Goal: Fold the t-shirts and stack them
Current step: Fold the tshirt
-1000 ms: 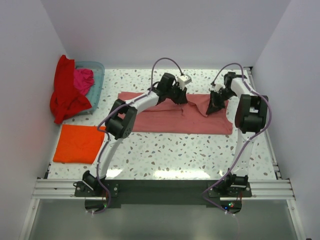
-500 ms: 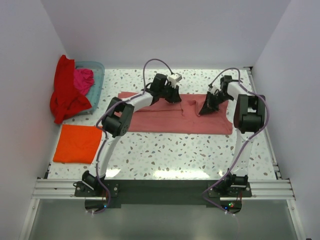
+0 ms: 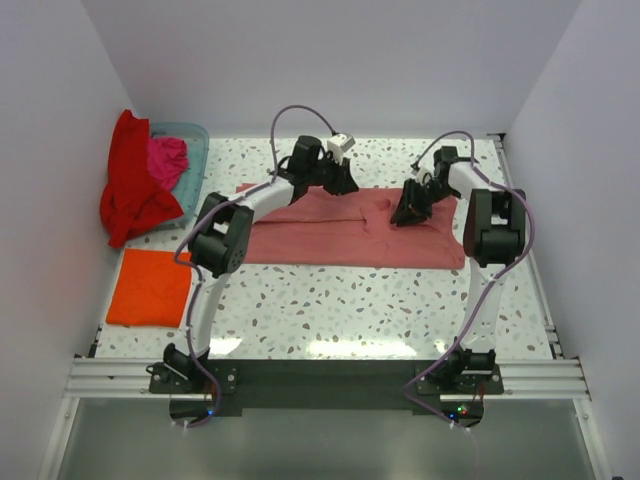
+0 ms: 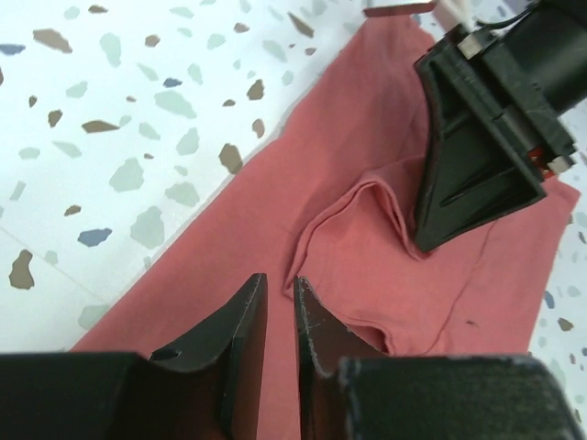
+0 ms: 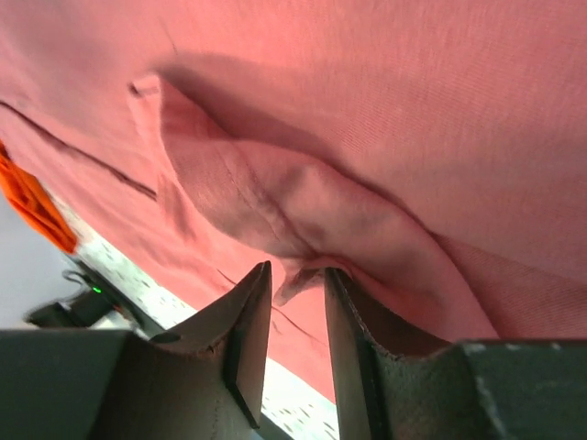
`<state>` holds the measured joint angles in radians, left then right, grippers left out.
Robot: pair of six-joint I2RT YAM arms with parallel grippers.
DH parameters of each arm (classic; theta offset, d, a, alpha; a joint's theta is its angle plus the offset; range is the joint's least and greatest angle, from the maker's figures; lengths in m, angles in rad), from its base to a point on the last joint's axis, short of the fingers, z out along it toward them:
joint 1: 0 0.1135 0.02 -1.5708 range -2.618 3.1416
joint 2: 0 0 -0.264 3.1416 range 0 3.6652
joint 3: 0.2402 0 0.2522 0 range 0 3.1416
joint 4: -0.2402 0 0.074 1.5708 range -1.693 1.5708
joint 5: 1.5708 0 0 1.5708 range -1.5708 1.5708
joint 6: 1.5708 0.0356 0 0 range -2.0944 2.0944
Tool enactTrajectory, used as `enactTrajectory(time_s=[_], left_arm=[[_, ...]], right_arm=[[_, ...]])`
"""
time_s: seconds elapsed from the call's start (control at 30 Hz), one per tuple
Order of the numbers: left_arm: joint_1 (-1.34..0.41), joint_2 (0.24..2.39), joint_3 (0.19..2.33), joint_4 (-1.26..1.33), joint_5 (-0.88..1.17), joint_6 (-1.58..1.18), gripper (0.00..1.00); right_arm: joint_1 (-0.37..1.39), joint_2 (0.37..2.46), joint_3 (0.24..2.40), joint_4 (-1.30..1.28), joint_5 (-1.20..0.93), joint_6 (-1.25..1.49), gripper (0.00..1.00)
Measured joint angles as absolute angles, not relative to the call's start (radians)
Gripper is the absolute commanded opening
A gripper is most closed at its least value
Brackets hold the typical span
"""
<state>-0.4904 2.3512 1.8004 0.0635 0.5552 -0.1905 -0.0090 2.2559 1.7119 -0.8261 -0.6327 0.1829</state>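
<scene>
Pink shirt (image 3: 340, 235) laid flat beneath both pincers, ready for next fold. Right pincer (image 5: 297, 270) slightly parted, crease (image 5: 275, 206) just ahead of tips, nothing gripped. Left pincer (image 4: 278, 286) nearly closed; grip cannot be told.

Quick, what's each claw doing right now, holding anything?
Left claw: almost closed over the pink t-shirt; whether it grips cannot be told.
Right claw: slightly open, a shirt fold at its tips.

Blue basket (image 3: 196, 138): partly hidden behind red tee (image 3: 130, 195). Orange tee (image 5: 32, 206): folded square, fully visible. Left gripper (image 4: 278, 284), right gripper (image 5: 296, 270): hold on pink tee (image 3: 350, 240) indiscernible.
</scene>
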Motion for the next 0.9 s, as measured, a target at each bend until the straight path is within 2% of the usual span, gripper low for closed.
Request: enactTrajectory(time_s=[0.4,0.6,0.9], left_arm=[[-0.494,2.313,1.805,0.034,0.757,-0.146,0.18],[-0.565,2.334,1.831,0.128,0.817,-0.200,0.18],[-0.630,2.539,1.975,0.300,0.833,-0.371,0.19]], right_arm=[[-0.012,2.138,1.725,-1.070,-0.585,-0.155,0.22],[-0.021,2.063,1.713,-0.993,-0.549,-0.136,0.16],[-0.027,2.139,1.716,-0.925,-0.440,-0.096,0.15]])
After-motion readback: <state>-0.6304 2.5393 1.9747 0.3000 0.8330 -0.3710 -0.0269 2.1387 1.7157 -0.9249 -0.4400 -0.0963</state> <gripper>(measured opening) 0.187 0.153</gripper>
